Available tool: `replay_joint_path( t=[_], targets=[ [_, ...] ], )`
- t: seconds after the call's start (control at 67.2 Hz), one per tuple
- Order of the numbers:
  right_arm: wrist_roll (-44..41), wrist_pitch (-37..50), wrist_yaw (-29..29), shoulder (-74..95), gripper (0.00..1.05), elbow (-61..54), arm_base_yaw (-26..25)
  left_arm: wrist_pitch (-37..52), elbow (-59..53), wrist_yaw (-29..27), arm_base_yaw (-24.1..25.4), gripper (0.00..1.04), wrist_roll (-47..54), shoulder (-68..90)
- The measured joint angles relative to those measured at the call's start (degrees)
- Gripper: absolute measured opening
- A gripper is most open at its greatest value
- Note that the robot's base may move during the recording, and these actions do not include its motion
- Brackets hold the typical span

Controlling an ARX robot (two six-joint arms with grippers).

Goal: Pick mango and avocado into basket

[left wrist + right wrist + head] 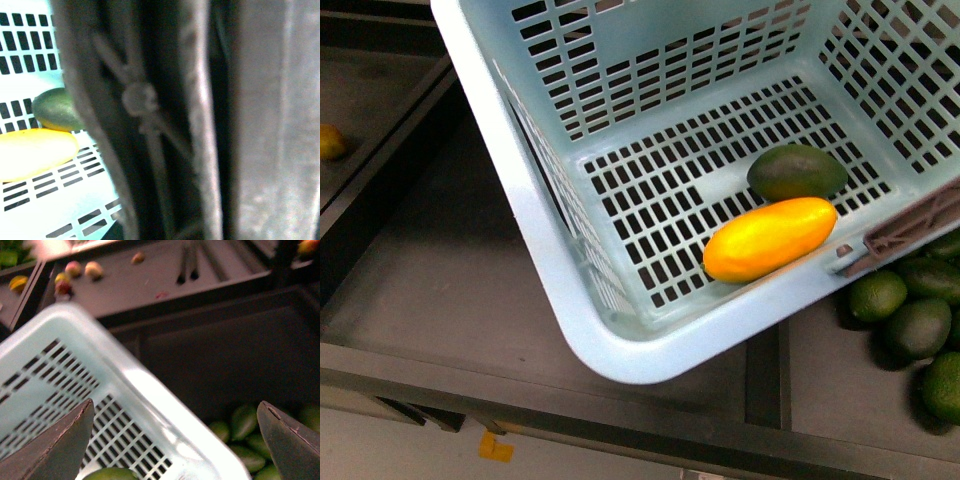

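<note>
Teal basket (545, 265) already holds mango (770, 238) beside avocado (797, 171); right tool (175, 440) wide open, empty; left tool's state unclear. Next: withdraw.

Shop produce display: dark bins (440, 260) of loose avocados (910, 320), shopping basket (550, 250).

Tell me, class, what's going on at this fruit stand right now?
A two-armed robot is sorting fruit. The mango and avocado both lie side by side on the floor of the basket, so the picking looks done. The right end effector hangs open above the basket's edge, holding nothing. More avocados lie in the bin beside it.
</note>
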Motion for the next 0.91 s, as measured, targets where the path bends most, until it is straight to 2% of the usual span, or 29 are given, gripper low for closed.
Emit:
replay_joint_path(
  t=[0.015,0.074,0.134,0.178,0.342,0.461,0.907],
  targets=[
    [-1.40,3.63,-2.75,-0.66,0.86,-1.46,-0.13,0.02,0.00,-0.59,0.04,0.14,0.17,0.00],
    [-7.26,13.00,-7.78,-2.32,0.74,-7.39,-0.44,0.02,0.00,-1.62,0.11,0.14,1.14,-0.02],
    [-11.39,17.38,-11.74,-4.24,0.59,-13.94,-1.97,0.02,0.00,-1.42,0.31,0.14,1.31,-0.02],
    [-12.44,18.47,-11.85,-5.86,0.48,-17.16,-3.13,-0.04,0.00,-1.40,0.61,0.14,0.81,-0.02],
    [-13.46,20.15,-11.85,-10.71,0.22,-23.17,-3.76,-0.04,0.00,-2.47,0.83,0.14,1.42,-0.02],
    [-13.94,20.39,-11.85,-13.64,0.03,-26.82,-3.87,-0.04,0.00,-1.11,0.72,0.14,1.18,-0.02],
    [-14.21,16.20,-11.91,-27.10,0.02,-35.87,-3.87,-0.04,0.00,-1.55,0.66,0.14,0.98,-0.02]
  ],
)
